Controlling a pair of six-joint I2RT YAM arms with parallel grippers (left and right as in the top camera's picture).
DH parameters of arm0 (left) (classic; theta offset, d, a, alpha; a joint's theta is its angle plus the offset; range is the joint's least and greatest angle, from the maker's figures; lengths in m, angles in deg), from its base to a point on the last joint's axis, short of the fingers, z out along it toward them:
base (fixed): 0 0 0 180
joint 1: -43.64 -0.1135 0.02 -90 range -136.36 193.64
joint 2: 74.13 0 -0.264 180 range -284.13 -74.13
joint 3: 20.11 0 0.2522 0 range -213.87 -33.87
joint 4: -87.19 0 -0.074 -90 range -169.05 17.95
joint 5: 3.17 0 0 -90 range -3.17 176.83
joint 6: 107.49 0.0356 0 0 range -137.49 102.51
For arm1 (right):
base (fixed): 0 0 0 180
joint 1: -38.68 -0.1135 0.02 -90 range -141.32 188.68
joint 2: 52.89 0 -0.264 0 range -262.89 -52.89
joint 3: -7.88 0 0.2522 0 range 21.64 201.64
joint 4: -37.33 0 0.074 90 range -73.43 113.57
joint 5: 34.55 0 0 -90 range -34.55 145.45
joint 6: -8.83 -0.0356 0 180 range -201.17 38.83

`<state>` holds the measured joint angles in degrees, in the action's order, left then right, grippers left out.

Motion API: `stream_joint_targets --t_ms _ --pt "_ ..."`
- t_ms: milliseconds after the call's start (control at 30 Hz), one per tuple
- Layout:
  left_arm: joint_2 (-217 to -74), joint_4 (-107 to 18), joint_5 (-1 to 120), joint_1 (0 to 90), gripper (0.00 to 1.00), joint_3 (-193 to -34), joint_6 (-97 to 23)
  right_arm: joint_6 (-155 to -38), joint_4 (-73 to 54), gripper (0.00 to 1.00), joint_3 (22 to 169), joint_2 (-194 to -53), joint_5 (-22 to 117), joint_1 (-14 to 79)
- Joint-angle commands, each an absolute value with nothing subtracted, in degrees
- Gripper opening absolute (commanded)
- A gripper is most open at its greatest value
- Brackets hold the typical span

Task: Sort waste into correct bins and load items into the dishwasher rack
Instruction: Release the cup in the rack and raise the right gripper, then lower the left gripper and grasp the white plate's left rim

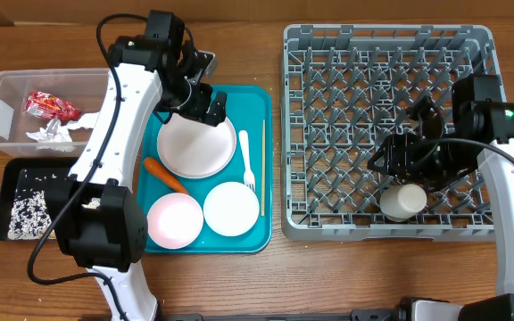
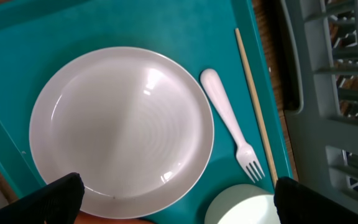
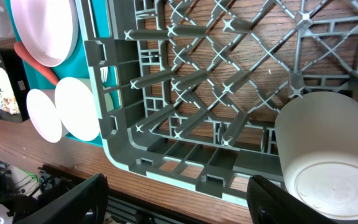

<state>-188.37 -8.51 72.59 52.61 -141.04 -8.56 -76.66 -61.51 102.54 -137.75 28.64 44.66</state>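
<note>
The red wrapper [image 1: 50, 105] and napkin [image 1: 50, 134] are seen lying in the clear tub [image 1: 12, 85], rice [image 1: 29, 214] in the black tray [image 1: 0, 201]. The left gripper [image 1: 203, 111] is held wide open over the plate [image 1: 194, 147] on the teal tray [image 1: 257, 102], seemingly for a rim grasp. In the rack [image 1: 291, 134], the cup [image 1: 402, 201] is set upside down, the right gripper [image 1: 407, 171] parted beside it, nothing clamped.

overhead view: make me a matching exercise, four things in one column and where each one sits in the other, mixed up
Things:
1. cup
2. red wrapper
3. rice
4. fork

Places:
A. on the teal tray
B. in the grey rack
C. in the black tray
D. in the clear tub

Pairs: 1-B, 2-D, 3-C, 4-A
</note>
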Motion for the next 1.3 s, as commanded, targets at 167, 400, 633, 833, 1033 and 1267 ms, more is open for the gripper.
stream_joint_targets --t_ms 167,400,633,833,1033,1267 --pt "-189.1 -8.8 88.0 51.3 1.00 -141.2 -22.6 -76.2 -61.4 0.75 103.0 -137.4 27.0 44.7" --pt "-189.2 -11.0 93.5 51.3 1.00 -139.2 -26.1 -76.2 -61.4 0.75 103.0 -137.4 27.1 44.7" --pt "-189.3 -15.9 93.4 51.1 0.91 -134.9 -25.0 -76.2 -61.4 0.76 103.0 -137.4 27.5 44.7" --pt "-189.8 -22.5 93.4 51.1 1.00 -127.5 -23.0 -76.2 -61.4 0.76 103.0 -137.4 28.6 44.7" --pt "-190.4 -25.6 94.4 51.0 0.95 -123.3 -23.1 -76.2 -61.5 0.76 103.0 -137.4 28.8 44.7" --pt "-190.4 -29.4 95.2 49.9 0.95 -118.9 -23.1 -76.2 -61.9 0.75 103.0 -137.4 29.0 44.7"
